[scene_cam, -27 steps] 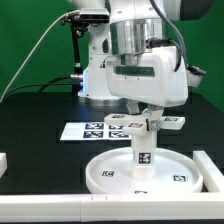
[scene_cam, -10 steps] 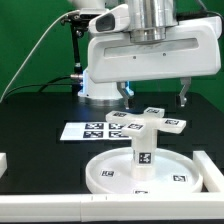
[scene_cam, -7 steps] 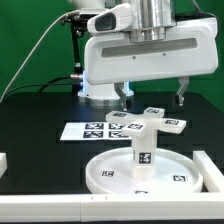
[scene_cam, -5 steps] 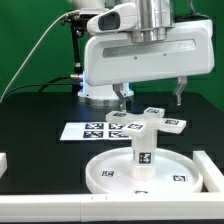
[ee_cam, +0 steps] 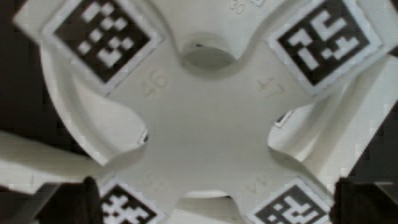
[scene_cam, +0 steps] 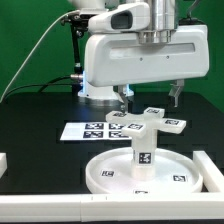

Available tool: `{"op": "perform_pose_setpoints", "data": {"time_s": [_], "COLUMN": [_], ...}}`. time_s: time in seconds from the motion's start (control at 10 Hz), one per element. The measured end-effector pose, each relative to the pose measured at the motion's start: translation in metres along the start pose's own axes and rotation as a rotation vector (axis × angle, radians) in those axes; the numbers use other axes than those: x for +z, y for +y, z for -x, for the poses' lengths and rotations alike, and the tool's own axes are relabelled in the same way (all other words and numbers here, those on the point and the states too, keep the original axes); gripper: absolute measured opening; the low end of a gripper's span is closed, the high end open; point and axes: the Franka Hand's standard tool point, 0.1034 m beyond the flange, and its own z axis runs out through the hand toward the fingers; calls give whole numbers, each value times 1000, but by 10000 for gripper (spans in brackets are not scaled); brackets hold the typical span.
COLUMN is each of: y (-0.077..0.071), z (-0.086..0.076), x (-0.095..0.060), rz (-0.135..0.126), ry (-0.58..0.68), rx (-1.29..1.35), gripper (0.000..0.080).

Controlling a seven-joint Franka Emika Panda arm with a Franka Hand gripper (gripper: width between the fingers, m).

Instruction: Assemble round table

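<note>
The round disc (scene_cam: pixel 101 178) lies flat near the table's front. The short cylinder leg (scene_cam: pixel 143 156) stands upright at its middle. The cross-shaped foot (scene_cam: pixel 166 124) sits on top of the leg. My gripper (scene_cam: pixel 150 96) hangs above the foot, open and empty, its fingers (scene_cam: pixel 122 93) clear of it on either side. In the wrist view the foot (ee_cam: pixel 205 110) with its square tags fills the picture, and my gripper (ee_cam: pixel 217 205) straddles it from above with dark fingertips (ee_cam: pixel 79 201) at both edges.
The marker board (scene_cam: pixel 96 129) lies behind the disc. The robot base (scene_cam: pixel 95 86) stands at the back with a cable on the exterior view's left. A white wall (scene_cam: pixel 50 208) runs along the front, and small white blocks sit at both sides.
The gripper, earlier low around the foot, has opened and risen above it. Over the last second it drifted slightly down. The foot stays on the leg.
</note>
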Motion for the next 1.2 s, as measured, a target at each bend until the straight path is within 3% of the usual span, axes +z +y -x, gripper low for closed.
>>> {"op": "perform_pose_setpoints", "data": {"time_s": [0.5, 1.1, 1.2], "y": [-3, 3, 3], "z": [8, 10, 10], "x": [15, 23, 23], "rz": [-8, 9, 9], "ry": [-43, -14, -14], "rx": [45, 65, 64], "gripper": [649, 645, 486]}}
